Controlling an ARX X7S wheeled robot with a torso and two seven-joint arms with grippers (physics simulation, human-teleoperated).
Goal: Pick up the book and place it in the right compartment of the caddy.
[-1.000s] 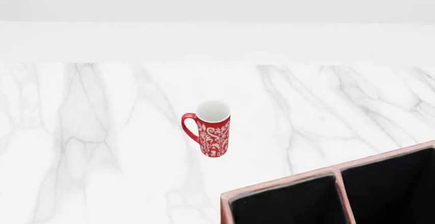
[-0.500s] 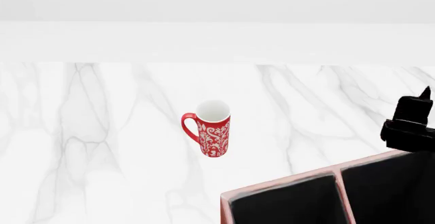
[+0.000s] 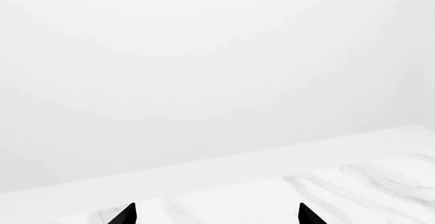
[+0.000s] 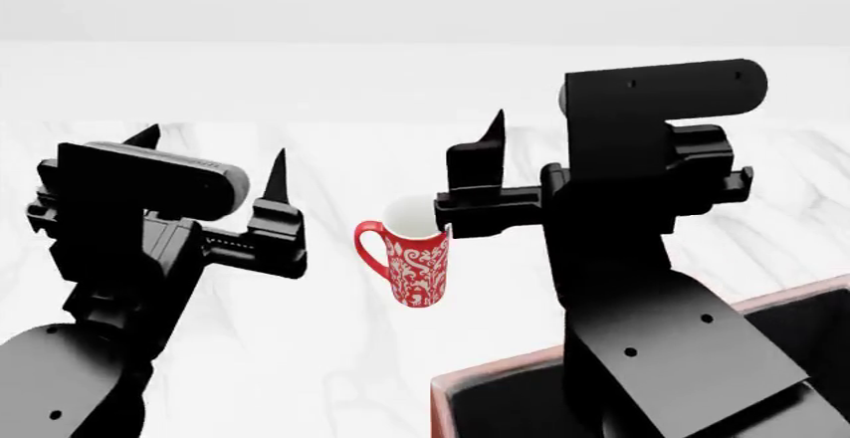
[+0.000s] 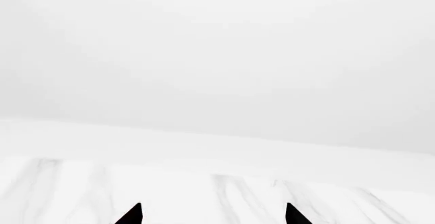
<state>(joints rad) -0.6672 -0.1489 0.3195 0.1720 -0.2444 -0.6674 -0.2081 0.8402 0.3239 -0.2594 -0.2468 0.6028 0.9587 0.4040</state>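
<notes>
Red mug [image 4: 417, 255] stands between both spread tools, left [image 4: 210, 164], right [image 4: 584, 144]; right arm hides caddy [image 4: 499, 395]

Both black arms are raised in the head view, forearms slanting. The left claw [image 4: 213, 154] sits at 9 o'clock, the right claw [image 4: 495, 144] near centre. Each claw's fingertips point to 12 o'clock, spread apart, holding nothing.

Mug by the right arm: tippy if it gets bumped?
Likely, yes: the mug is tall and narrow and stands upright, so a knock near its rim could topple it. On its side it might roll, though the handle should check that. It looks rigid, probably ceramic, so perhaps breakable.
</notes>
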